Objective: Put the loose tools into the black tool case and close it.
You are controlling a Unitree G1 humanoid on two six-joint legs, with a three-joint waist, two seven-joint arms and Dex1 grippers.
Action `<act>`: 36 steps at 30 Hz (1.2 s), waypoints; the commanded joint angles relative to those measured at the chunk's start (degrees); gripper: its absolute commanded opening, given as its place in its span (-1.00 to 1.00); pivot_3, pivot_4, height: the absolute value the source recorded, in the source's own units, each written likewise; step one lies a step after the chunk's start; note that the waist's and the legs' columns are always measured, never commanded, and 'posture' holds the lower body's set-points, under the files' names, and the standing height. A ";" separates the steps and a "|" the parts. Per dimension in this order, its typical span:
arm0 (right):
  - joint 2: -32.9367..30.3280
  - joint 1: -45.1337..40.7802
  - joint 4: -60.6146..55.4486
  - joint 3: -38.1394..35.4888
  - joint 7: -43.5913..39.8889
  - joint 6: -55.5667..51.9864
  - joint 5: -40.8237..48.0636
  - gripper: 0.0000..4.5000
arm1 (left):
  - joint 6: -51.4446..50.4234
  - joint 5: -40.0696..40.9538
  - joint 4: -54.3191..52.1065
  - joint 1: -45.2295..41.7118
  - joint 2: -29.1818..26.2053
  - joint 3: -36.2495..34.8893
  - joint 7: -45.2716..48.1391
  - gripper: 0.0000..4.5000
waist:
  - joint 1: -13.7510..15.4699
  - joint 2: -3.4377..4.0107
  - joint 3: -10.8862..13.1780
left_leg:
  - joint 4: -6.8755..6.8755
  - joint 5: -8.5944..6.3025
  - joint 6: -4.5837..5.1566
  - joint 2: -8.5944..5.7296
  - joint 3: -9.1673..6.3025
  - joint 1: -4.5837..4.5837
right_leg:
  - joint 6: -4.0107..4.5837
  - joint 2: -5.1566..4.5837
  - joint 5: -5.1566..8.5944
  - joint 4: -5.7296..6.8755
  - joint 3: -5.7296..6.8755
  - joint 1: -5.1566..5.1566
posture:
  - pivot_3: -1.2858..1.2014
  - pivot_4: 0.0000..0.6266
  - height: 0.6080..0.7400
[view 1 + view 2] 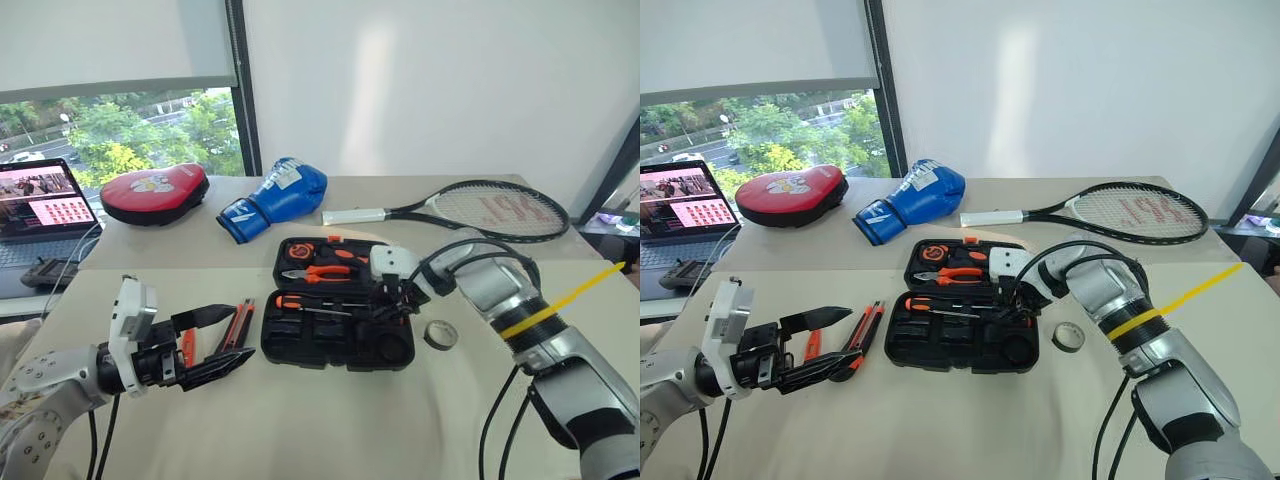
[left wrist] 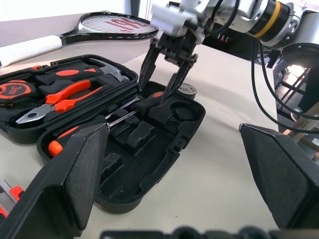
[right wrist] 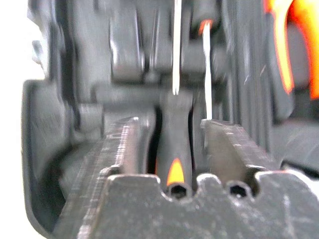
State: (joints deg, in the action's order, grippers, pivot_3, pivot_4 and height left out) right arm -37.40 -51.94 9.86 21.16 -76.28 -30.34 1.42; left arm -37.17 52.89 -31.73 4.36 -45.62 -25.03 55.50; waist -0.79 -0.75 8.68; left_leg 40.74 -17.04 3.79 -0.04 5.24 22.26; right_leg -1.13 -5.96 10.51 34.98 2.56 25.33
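Observation:
The black tool case (image 1: 300, 355) lies open in the middle of the table. In its near half lie two orange-and-black screwdrivers; one (image 1: 300, 301) has its handle to the left. My right gripper (image 2: 157, 88) hovers open just above the other screwdriver's handle (image 3: 174, 144), which shows between the fingers without touching them. The utility knife (image 1: 238, 325) and the small orange tester screwdriver (image 1: 187, 345) lie on the table left of the case, beside my left gripper (image 1: 240, 333), which is wide open and holds nothing. The grey tape roll (image 1: 440, 334) sits right of the case.
The case's far half holds orange-handled pliers (image 1: 322, 272) and a tape measure (image 1: 298, 250). Behind the case lie a red-and-black punch pad (image 1: 155, 192), a blue boxing glove (image 1: 275, 198) and a tennis racket (image 1: 470, 208). A laptop (image 1: 40, 205) stands at the far left.

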 commanded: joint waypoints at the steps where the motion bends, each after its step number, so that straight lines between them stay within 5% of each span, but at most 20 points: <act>1: 1.29 3.75 -8.16 -8.04 6.29 -6.18 4.64 -0.67 | 2.21 -0.42 0.11 -0.01 0.33 -0.99 -0.12 1.00 | 0.18 0.00 0.00 | 0.00 -0.01 0.02 -0.01 -0.01 0.00 | 0.00 -0.07 0.00 0.00 0.03 -0.02 | 0.03 -0.52 1.00; 3: 4.87 8.88 -12.40 -11.13 15.12 -8.86 4.03 -0.95 | 2.95 -0.90 0.55 0.34 0.82 -0.94 -0.16 1.00 | 0.11 -0.01 0.00 | 0.01 -0.02 0.03 -0.02 -0.01 0.01 | 0.00 -0.18 0.00 0.00 0.04 -0.02 | 0.03 -0.52 1.00; 9: 12.68 21.77 -18.18 -9.94 33.20 -6.89 -2.40 -0.95 | 4.44 -1.79 1.21 2.37 1.69 -1.40 0.16 1.00 | 0.08 0.12 0.07 | -0.04 -0.13 -0.30 -0.04 -0.02 0.07 | 0.01 -0.14 0.01 0.10 0.03 0.11 | 0.03 -0.52 1.00; 17: 12.56 25.74 -7.66 7.27 37.46 -0.55 -15.30 -0.95 | 5.56 -3.26 2.76 3.28 1.57 -1.96 -0.81 1.00 | -0.42 -0.27 -0.21 | -0.04 0.04 -0.08 0.04 0.10 -0.60 | 0.49 0.18 0.34 0.09 -0.10 -0.42 | 0.03 -0.52 1.00; 21: 10.57 25.72 -3.99 8.20 36.87 7.86 -17.39 -0.95 | 3.10 -3.08 1.94 3.15 2.82 -2.65 -7.59 1.00 | -0.27 -0.85 -0.67 | -0.19 -0.48 -0.26 0.53 0.10 -1.66 | 0.41 0.57 0.76 0.03 -0.10 -1.15 | 0.03 -0.52 1.00; 24: 11.55 28.18 -10.43 0.89 33.01 12.85 -7.58 -0.95 | 1.22 -4.19 0.94 3.04 4.50 -3.63 -16.03 1.00 | 0.59 -1.04 -0.79 | -0.39 -0.55 -0.46 0.66 0.08 -2.03 | 0.43 0.51 0.82 0.03 -0.12 -1.36 | 0.03 -0.52 1.00; 27: 15.00 30.44 -22.89 -13.84 25.87 9.19 16.00 -0.95 | -4.26 -5.40 0.00 2.36 5.27 -3.80 -27.04 1.00 | 1.18 -1.29 -0.75 | -0.69 -0.49 -0.58 0.67 0.07 -1.95 | 0.70 0.47 0.53 0.03 -0.20 -1.22 | 0.03 -0.52 1.00; 31: 10.02 31.55 -33.01 -19.56 21.91 2.80 25.91 -0.49 | -15.75 -8.70 -1.30 -1.10 5.59 -2.25 -42.65 1.00 | 0.94 -0.65 -0.26 | -0.89 0.12 -0.78 0.74 0.07 -0.96 | 0.72 0.48 0.25 0.15 -0.27 -0.28 | 0.03 -0.52 1.00; 36: 3.23 31.16 -38.14 -21.24 18.58 -0.82 31.29 0.29 | -28.61 -9.64 0.02 -4.43 7.78 -0.08 -52.48 1.00 | 0.89 -0.69 -0.25 | -1.09 0.01 -1.07 0.90 -0.03 -0.92 | 0.97 0.71 0.44 0.06 -0.07 -0.19 | 0.03 -0.52 1.00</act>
State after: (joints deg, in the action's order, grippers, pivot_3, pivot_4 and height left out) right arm -32.59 -20.23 -24.78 1.15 -56.13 -30.52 30.15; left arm -61.51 44.39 -31.33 1.02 -38.41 -25.56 6.96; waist 0.10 -1.45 8.43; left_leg 39.65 -17.05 2.75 0.85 5.23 21.35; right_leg -0.14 -5.24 10.97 35.02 2.47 25.15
